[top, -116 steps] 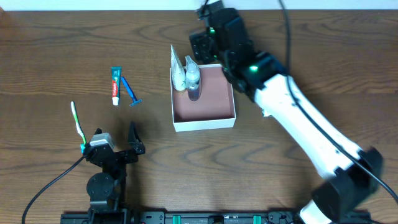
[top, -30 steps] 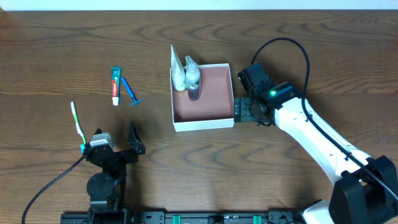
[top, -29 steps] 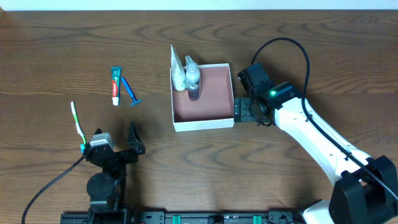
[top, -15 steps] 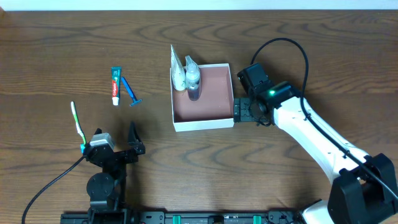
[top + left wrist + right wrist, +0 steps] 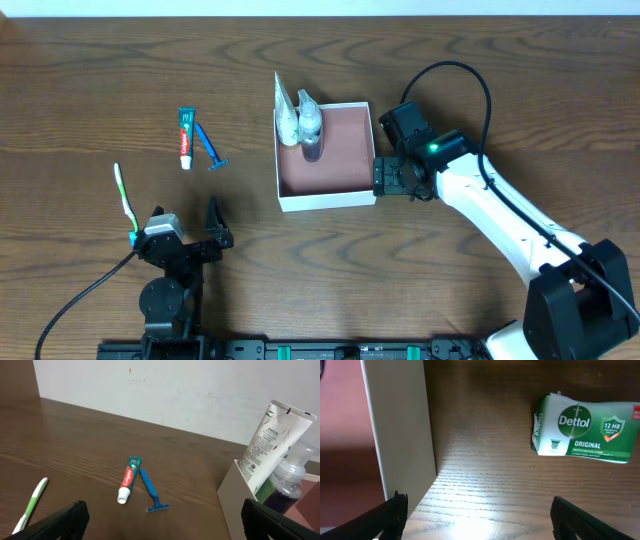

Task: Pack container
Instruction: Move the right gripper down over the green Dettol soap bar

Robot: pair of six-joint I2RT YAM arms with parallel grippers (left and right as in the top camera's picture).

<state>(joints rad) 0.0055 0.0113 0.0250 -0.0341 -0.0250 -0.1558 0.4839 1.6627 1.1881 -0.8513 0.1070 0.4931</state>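
Overhead, we see the right gripper (image 5: pixel 388 178) has swung from 12 o'clock of the container (image 5: pixel 330 201), mid-table, to its 3 o'clock wall, jaws wide and empty. The left gripper (image 5: pixel 185 218), unmoved, gapes empty at 7 o'clock. The soap bar (image 5: pixel 585 427) shows only on the right wrist camera; overhead, the arm hides it.

A tube (image 5: pixel 285 110) and a bottle (image 5: pixel 312 125) stand in the container's (image 5: pixel 327 203) far-left corner. Well left lie toothpaste (image 5: pixel 185 137) and razor (image 5: pixel 211 147), side by side; a toothbrush (image 5: pixel 125 197) lies nearer, farther left. Outside the right wall lies a soap bar (image 5: pixel 585 430).
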